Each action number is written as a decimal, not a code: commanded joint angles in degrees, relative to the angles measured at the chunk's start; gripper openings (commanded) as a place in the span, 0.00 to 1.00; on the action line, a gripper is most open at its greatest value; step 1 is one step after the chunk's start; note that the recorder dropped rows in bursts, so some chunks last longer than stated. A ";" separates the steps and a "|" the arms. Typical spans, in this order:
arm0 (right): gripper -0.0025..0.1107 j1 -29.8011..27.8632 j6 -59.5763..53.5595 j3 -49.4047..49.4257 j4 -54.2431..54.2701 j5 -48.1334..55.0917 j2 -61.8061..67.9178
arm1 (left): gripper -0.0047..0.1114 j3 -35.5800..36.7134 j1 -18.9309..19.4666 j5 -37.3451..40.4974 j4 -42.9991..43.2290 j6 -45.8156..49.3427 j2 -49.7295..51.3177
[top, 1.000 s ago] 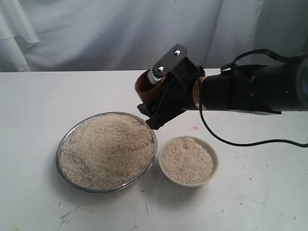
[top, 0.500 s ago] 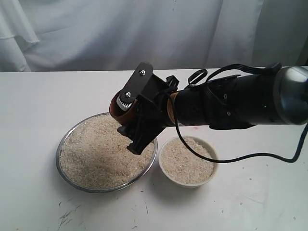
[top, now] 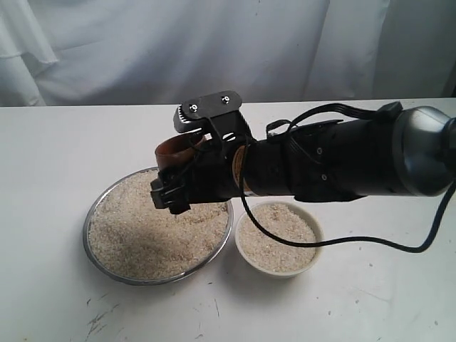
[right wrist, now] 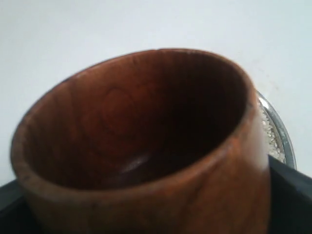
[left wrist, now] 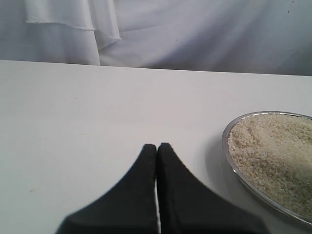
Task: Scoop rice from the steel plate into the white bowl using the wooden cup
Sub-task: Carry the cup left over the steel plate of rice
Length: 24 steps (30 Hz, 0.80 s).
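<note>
My right gripper is shut on the wooden cup, holding it tilted above the far side of the steel plate. The right wrist view is filled by the cup, and its dark inside looks empty. The plate carries a broad heap of rice. Just right of the plate stands the white bowl, with rice heaped in it. My left gripper is shut on nothing, hovering over bare table beside the plate's rim; the exterior view does not show it.
My right arm's thick black forearm spans the table above the white bowl, with a cable looping under it. White cloth hangs behind the white table.
My right arm has swung left and down with the cup, rolling at the wrist, from above the gap between plate and bowl to over the plate's far side. Plate and bowl have stayed put.
</note>
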 commanded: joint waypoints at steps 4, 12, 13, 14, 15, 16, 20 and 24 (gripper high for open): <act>0.02 0.01 -13.10 -1.20 1.50 -0.39 -0.66 | 0.04 0.28 -0.16 -0.37 0.03 -0.01 -0.24; 0.02 0.01 -22.54 -1.20 1.26 -0.44 -0.54 | 0.04 0.28 -0.16 -0.37 0.03 -0.01 -0.24; 0.02 0.01 -24.36 -1.20 0.92 -0.57 -0.54 | 0.04 0.28 -0.16 -0.37 0.03 -0.01 -0.24; 0.02 0.01 -26.96 -1.20 1.04 -0.74 -0.54 | 0.04 0.28 -0.16 -0.37 0.03 -0.01 -0.24; 0.02 -0.11 -32.03 -1.20 3.42 -0.74 -0.54 | 0.04 0.28 -0.16 -0.37 0.03 -0.01 -0.24; 0.02 -0.11 -38.06 -1.20 7.67 -0.74 -0.54 | 0.04 0.28 -0.16 -0.37 0.03 -0.01 -0.24; 0.02 -0.11 -64.02 -1.36 25.51 -0.36 0.32 | 0.04 0.28 -0.16 -0.37 0.03 -0.01 -0.24; 0.02 0.86 -81.20 -4.20 37.61 5.90 2.24 | 0.04 0.28 -0.16 -0.37 0.03 -0.01 -0.24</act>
